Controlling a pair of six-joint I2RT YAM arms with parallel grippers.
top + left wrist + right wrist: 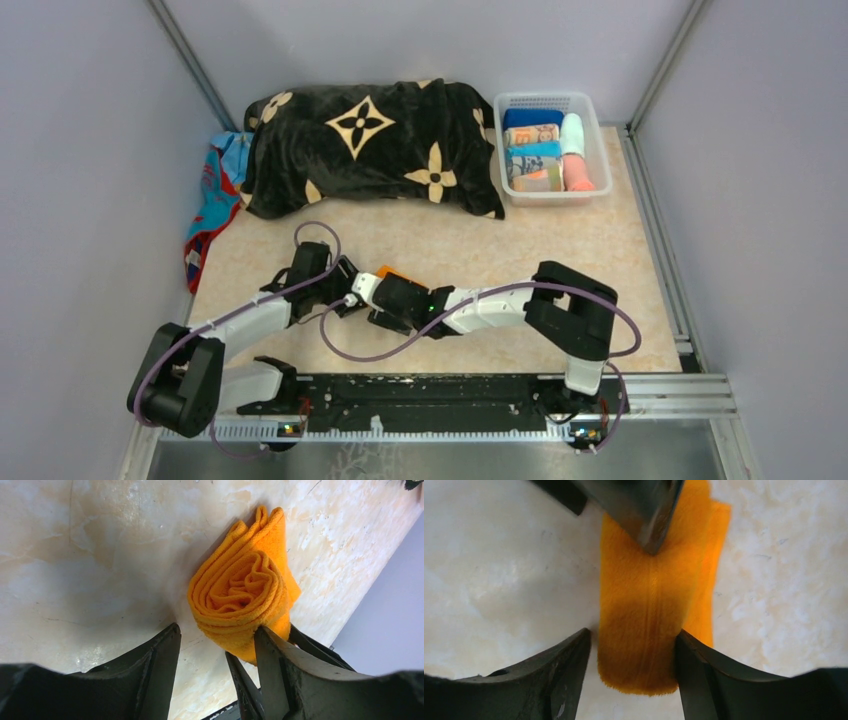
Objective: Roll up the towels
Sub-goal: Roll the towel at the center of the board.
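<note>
left gripper: on the near side of the black blanket, well short of it; jaws apart and not pinching anything; one finger stood clear of the roll with bare table between, the other right at the roll's edge
right gripper: same spot in front of the blanket, nose to nose with the left one; jaws also apart, straddling the roll; one finger was against the cloth, with a thin gap at the other, so no real squeeze
orange towel: already rolled, spiral end facing the left wrist camera; it lay on the tan table in front of the blanket, between both sets of fingers
patterned towel: red-and-turquoise, poking out from the blanket's left end; not rolled
basket: white plastic, right beside the blanket's right end; rolled towels packed inside, blue, patterned and pink ones
</note>
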